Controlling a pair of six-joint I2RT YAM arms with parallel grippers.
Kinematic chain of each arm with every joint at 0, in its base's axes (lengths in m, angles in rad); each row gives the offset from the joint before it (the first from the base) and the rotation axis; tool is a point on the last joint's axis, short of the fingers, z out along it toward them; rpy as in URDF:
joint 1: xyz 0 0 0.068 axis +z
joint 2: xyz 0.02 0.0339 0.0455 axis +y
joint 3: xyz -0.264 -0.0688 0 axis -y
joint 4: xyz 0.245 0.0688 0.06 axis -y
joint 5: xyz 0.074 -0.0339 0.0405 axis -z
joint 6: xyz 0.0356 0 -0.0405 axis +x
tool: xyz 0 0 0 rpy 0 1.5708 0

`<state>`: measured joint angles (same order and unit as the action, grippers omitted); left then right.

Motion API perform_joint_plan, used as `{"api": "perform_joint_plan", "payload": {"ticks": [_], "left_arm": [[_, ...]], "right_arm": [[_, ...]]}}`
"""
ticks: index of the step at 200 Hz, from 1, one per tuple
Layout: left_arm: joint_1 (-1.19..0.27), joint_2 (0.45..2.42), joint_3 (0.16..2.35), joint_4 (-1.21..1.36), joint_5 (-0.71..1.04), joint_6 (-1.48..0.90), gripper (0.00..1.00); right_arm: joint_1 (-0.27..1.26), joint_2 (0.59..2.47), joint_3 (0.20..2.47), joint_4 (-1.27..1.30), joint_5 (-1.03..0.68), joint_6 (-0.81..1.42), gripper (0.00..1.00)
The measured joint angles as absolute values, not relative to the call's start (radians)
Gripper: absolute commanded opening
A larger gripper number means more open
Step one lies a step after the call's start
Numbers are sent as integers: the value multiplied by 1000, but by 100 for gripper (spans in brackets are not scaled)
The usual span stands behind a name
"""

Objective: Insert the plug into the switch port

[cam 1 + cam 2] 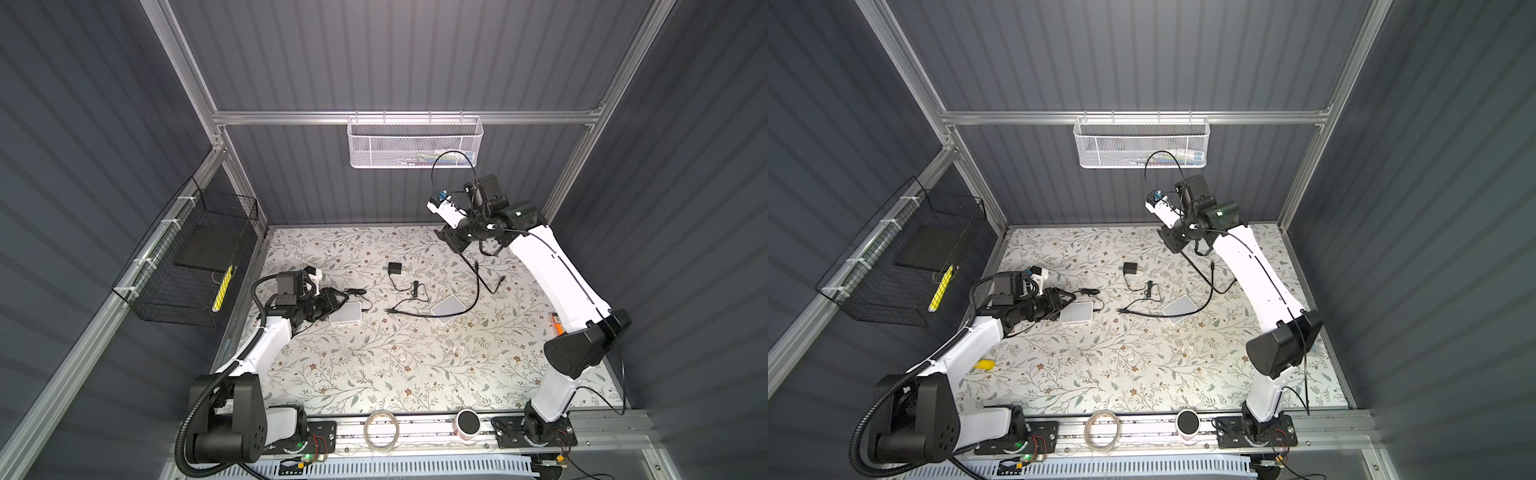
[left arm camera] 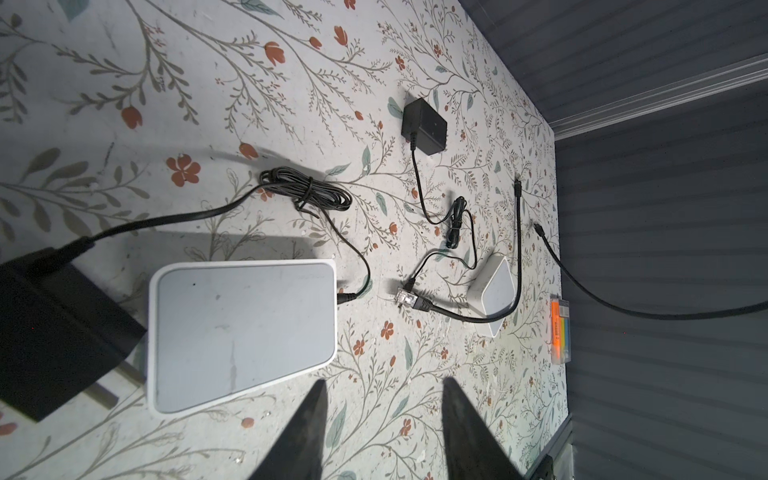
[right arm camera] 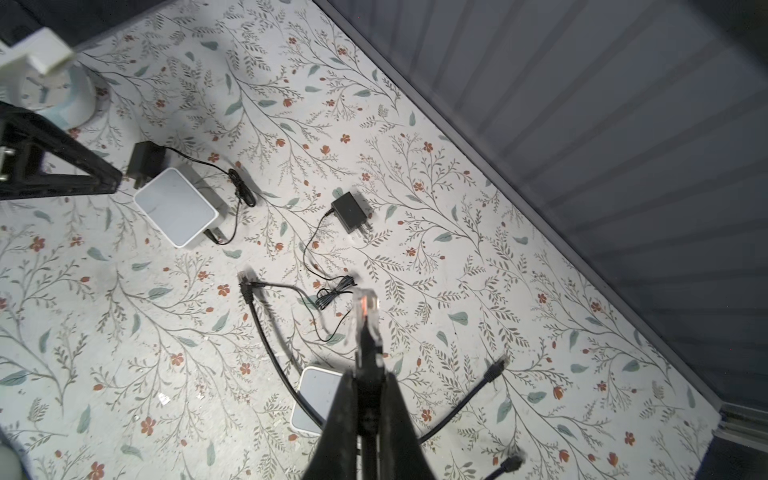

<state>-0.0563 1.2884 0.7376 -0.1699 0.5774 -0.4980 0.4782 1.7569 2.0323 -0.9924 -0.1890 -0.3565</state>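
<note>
Plug point(image 3: 365, 307), pinched in the right gripper point(image 3: 368, 374) at upper right in both top views, hangs well apart from the switch point(image 2: 245, 328) beside the open left gripper point(image 2: 384, 382); any tilt could jam it on entry.

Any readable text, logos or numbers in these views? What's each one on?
No text can be read in any view.
Orange pack at the table edge: dark print on its label, too small to read.
Packet in the white mesh basket: coloured print, blurred.
White switch: no mark that can be read on its top.
Black adapter: no label can be made out.
</note>
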Motion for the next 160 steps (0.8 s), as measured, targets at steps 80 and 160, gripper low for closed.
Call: {"api": "perform_joint_plan", "payload": {"ticks": [80, 160], "left_arm": [[-112, 1272, 728, -69, 692, -497, 43], [-237, 1269, 685, 72, 785, -506, 38]], "right_arm": [[646, 1668, 1496, -739, -555, -224, 0], [689, 1710, 1415, -524, -712, -108, 0]]}}
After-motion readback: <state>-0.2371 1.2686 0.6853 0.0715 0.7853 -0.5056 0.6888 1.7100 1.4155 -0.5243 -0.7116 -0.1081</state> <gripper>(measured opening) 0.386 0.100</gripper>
